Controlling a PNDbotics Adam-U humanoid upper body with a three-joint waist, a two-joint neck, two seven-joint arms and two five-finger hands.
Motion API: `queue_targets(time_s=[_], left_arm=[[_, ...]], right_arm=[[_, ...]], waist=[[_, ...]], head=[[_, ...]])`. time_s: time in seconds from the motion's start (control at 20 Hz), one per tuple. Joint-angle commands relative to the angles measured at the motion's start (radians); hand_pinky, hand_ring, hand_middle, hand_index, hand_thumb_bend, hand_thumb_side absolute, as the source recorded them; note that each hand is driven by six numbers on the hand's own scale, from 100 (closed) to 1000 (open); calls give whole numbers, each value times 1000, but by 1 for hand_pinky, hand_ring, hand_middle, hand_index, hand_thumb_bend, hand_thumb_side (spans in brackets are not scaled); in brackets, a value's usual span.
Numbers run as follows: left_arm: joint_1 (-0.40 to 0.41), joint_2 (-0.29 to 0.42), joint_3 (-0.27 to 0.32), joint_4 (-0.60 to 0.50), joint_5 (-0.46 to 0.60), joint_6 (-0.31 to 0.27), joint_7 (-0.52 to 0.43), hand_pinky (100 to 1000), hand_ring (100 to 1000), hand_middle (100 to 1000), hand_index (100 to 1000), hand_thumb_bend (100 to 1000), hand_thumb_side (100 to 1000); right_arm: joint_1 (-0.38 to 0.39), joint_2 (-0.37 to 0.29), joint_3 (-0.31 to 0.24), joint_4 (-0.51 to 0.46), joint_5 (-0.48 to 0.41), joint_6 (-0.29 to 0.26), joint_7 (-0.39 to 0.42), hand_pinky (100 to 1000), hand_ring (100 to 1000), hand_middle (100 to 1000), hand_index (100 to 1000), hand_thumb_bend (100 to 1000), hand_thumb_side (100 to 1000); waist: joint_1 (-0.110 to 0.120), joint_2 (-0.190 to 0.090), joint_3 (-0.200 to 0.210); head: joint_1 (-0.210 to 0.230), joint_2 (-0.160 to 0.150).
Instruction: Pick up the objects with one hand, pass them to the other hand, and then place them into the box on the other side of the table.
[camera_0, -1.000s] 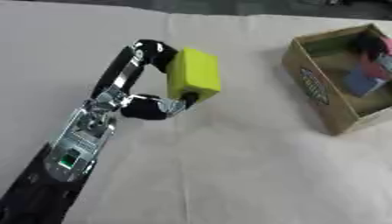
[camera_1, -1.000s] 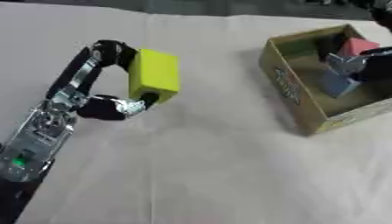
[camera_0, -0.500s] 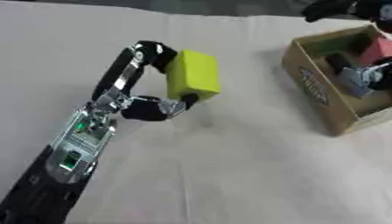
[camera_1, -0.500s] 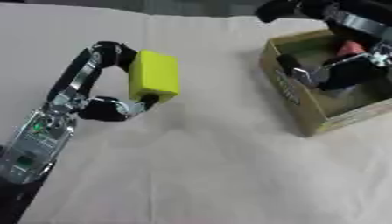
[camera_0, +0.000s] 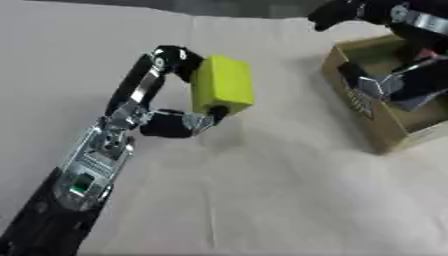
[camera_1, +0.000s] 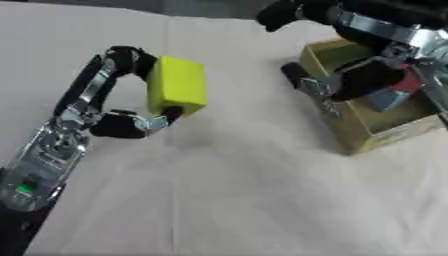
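Note:
A yellow-green block (camera_0: 221, 85) hangs above the cloth at centre left, pinched between the fingers and thumb of my left hand (camera_0: 166, 120), whose arm comes in from the lower left. My right hand (camera_1: 354, 52) reaches in from the upper right over the cardboard box (camera_1: 350, 127). Its fingers are spread and hold nothing. Inside the box lie a blue block (camera_1: 388, 98) and something red (camera_1: 408, 82), partly hidden by the right hand.
The table is covered with a pale beige cloth (camera_0: 262, 200). The box stands at the right edge. A dark strip runs along the far edge of the table.
My right hand has come into view over the box and moved left toward the middle. The left hand still holds the block in nearly the same place.

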Motion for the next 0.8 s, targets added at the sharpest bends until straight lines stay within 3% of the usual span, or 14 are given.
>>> queue_targets(time_s=[0.05,0.3,0.5,0.8], left_arm=[[-10,-7,4,-25,-6,-1,7,590,526,441,487,100,185],[-9,-14,6,-35,-6,0,12,587,524,438,486,100,180],[-11,-22,4,-45,-1,10,12,583,521,436,485,100,170],[-14,-31,2,-47,-9,17,11,588,520,435,485,100,165]], right_arm=[[-27,0,10,14,21,18,20,974,885,916,922,100,252],[-56,43,37,53,49,31,61,976,881,912,928,100,260],[-71,77,53,79,80,35,82,987,888,917,931,100,140],[-91,110,71,110,107,39,100,998,888,911,938,100,100]], waist=[[-11,-42,1],[-10,-43,8],[-10,-42,16],[-8,-41,28]], head=[[-7,1],[-15,1],[-18,2],[-22,8]])
